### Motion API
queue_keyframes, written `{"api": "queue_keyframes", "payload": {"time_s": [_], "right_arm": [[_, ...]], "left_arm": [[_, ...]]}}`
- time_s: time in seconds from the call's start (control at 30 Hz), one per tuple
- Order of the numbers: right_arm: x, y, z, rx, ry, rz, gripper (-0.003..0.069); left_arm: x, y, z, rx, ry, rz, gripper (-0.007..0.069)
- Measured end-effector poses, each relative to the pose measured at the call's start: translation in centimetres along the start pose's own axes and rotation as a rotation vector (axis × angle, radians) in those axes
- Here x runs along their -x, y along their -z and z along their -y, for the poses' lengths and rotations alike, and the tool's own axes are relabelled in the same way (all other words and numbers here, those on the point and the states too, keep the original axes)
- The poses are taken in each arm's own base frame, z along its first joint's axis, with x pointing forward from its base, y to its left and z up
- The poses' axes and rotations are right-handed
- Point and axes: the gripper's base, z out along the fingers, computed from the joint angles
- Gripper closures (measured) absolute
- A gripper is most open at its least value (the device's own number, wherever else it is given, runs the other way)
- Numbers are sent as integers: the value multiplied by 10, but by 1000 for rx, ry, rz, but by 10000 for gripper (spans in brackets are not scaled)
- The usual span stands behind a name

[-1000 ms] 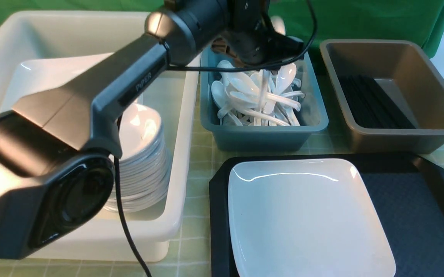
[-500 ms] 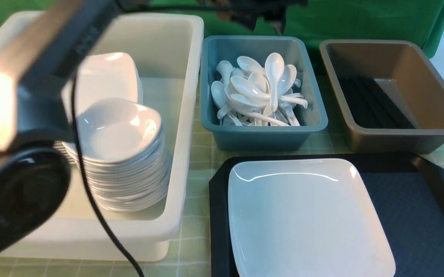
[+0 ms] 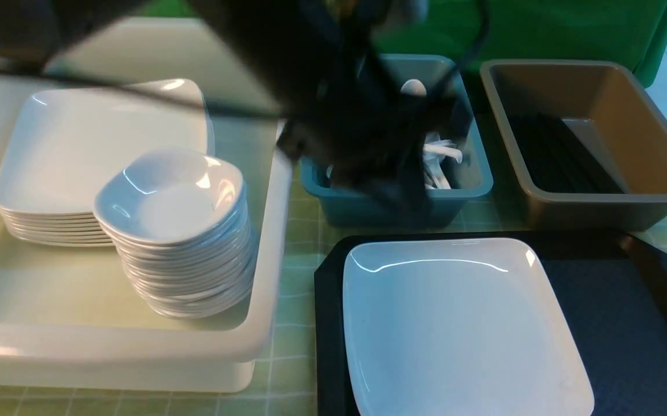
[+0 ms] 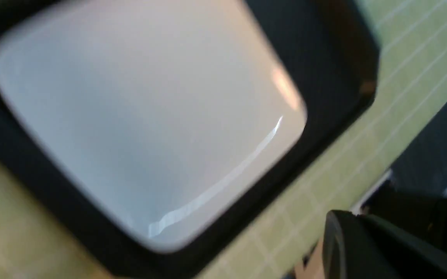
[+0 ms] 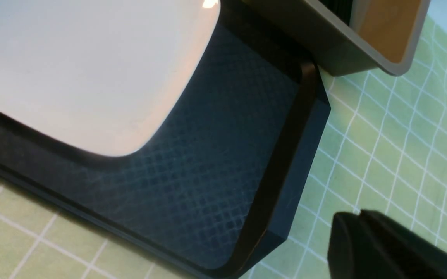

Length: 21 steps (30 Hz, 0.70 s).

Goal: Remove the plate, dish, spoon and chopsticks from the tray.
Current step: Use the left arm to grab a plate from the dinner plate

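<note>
"Where's the glossy white, round-cornered square plate [image 3: 460, 329]?"
"Flat on the black, textured tray [image 3: 617, 312]."
"Hands?"
"Right hand [image 5: 349, 217] clenched; left hand [image 4: 343, 217] blurred, but shut too."
"Behind?"
"Glossy white spoons [image 3: 440, 151] in the teal bin [image 3: 455, 202], slim black sticks [image 3: 564, 153] in the brown one [image 3: 611, 198]."

The plate [image 4: 150, 116], white and glossy, lies on the black tray [image 4: 103, 240], with a curved streak of light along one edge and a warm glint near a corner. The tray's dark surface shows around the plate and its low rim runs past it. Beyond the rim is a counter [image 4: 308, 205] covered in pale green check. Part of the left pincer [image 4: 347, 224] shows, dark and near the tray but apart from it. Everything is blurred, and the dark shapes beyond the counter are unclear.
</note>
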Motion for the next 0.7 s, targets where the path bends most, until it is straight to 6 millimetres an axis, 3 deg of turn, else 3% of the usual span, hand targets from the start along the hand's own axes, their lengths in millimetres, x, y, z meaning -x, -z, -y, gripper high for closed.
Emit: {"api": "queue_keyframes", "payload": {"time_s": [0.03, 0.1, 0.23, 0.27, 0.33, 0.5, 0.7], "right_arm": [[0, 0, 0, 0, 0, 0, 649], [0, 0, 0, 0, 0, 2, 649], [0, 0, 0, 4, -2, 2, 649], [0, 0, 0, 4, -2, 2, 649], [0, 0, -1, 13, -7, 2, 649], [0, 0, -3, 36, -16, 3, 648], [0, 0, -4, 41, -38, 2, 648]], "left_arm": [[-9, -8, -1, 8, 16, -28, 602], [-45, -46, -2, 37, 99, -132, 552], [-87, -100, -2, 86, 243, -184, 438], [-88, -101, -2, 88, 259, -180, 431], [-96, -117, -4, 103, 357, -144, 342], [-95, -123, -10, 136, 462, -64, 212], [-91, -127, -15, 184, 574, -3, 165]]}}
